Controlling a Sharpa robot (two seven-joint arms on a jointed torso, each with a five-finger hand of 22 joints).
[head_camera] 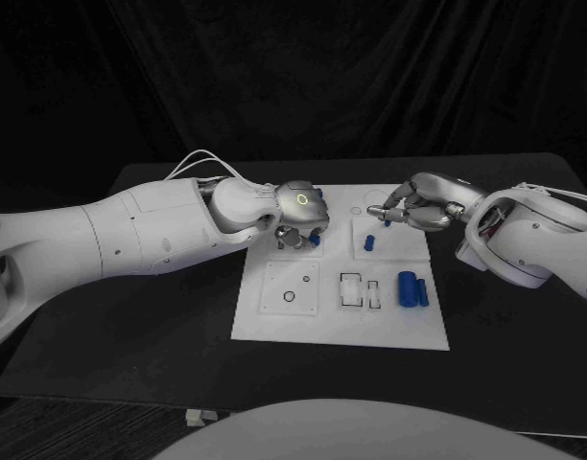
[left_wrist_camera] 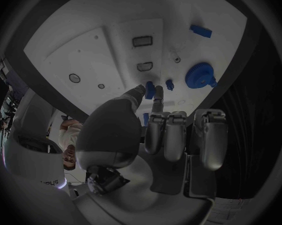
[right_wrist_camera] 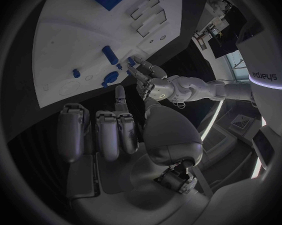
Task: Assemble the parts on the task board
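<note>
While pinched upright, blue part [left_wrist_camera: 150, 90] in left hand [head_camera: 298, 216], long axis vertical

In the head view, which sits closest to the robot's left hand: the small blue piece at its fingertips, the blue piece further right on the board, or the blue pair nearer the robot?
From the left hand:
1. Small blue piece, at its fingertips.
2. Blue piece, right of it on the task board, below the right hand.
3. Blue pair, nearer the robot, on the board's right side.
</note>
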